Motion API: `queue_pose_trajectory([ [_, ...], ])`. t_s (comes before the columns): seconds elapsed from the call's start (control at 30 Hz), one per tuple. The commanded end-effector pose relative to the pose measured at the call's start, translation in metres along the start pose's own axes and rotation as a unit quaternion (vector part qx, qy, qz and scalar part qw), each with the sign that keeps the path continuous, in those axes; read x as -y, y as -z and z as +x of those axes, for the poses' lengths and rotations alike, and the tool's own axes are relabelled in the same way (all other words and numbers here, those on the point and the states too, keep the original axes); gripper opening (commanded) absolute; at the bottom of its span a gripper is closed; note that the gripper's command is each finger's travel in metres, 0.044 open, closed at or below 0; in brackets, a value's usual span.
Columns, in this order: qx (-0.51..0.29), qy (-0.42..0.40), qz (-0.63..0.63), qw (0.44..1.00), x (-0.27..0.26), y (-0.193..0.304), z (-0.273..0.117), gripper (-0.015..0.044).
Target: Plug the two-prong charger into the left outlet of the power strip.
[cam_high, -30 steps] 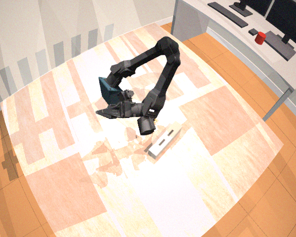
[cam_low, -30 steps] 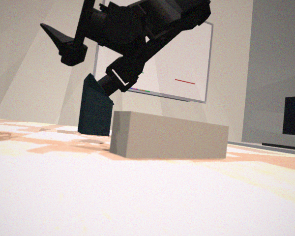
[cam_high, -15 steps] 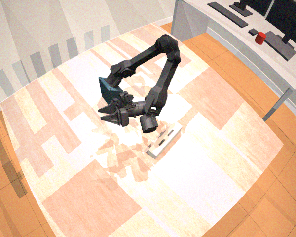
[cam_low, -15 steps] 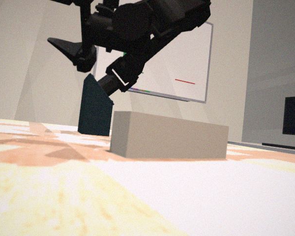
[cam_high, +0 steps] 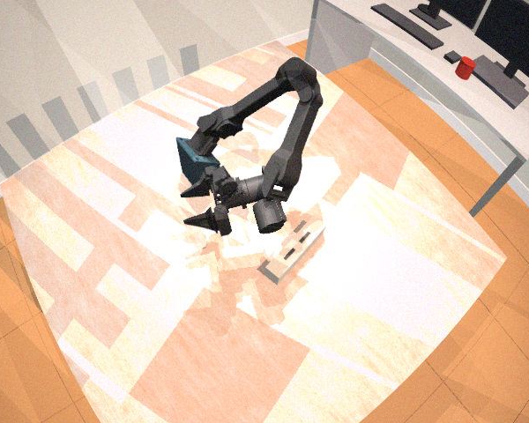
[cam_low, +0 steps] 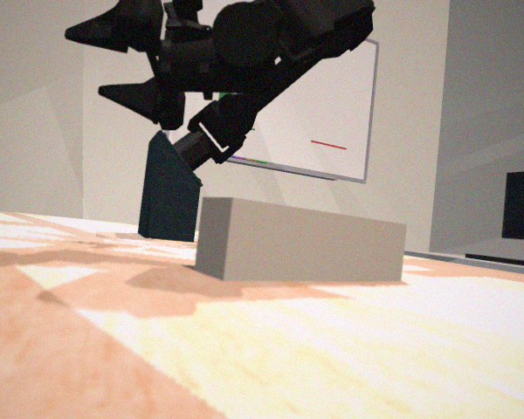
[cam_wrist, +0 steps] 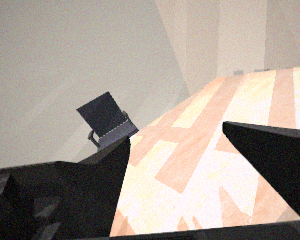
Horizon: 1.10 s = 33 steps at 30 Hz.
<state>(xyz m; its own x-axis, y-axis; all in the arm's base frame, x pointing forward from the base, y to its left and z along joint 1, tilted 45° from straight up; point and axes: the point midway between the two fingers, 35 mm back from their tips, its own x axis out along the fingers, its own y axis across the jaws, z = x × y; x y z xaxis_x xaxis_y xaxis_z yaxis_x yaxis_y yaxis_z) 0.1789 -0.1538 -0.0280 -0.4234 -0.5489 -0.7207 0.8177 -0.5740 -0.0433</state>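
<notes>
The power strip (cam_high: 279, 265) (cam_low: 312, 245) is a long beige block lying on the table, with two dark outlet recesses on its top in the top view; the exterior view shows only its plain sides. My gripper (cam_high: 182, 209) (cam_low: 82, 62) (cam_wrist: 174, 133) is wide open with nothing between its fingers. It is raised above the table, to the left of the strip in the top view, with the fingers pointing sideways, away from the strip. I cannot make out the two-prong charger in any view; it may be hidden behind the arm or lost in the bright, patchy light.
The arm's teal base mount (cam_high: 192, 168) (cam_low: 169, 198) stands behind the gripper. The arm's forearm end hangs close beside the power strip in the top view. A desk with a red cup (cam_high: 465, 68) and keyboards is beyond the table. A dark chair (cam_wrist: 104, 116) shows in the wrist view.
</notes>
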Motion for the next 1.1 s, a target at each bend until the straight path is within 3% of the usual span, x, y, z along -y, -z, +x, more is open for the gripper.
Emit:
queue_pose_trajectory([
  [0.0, -0.033, 0.007, -0.054, 0.998, 0.005, 0.006, -0.005, 0.0440],
  [0.53, -0.153, 0.008, -0.247, 0.957, 0.019, 0.032, -0.023, 0.0440],
  [1.07, -0.267, -0.037, -0.421, 0.866, 0.033, 0.056, -0.047, 0.0440],
])
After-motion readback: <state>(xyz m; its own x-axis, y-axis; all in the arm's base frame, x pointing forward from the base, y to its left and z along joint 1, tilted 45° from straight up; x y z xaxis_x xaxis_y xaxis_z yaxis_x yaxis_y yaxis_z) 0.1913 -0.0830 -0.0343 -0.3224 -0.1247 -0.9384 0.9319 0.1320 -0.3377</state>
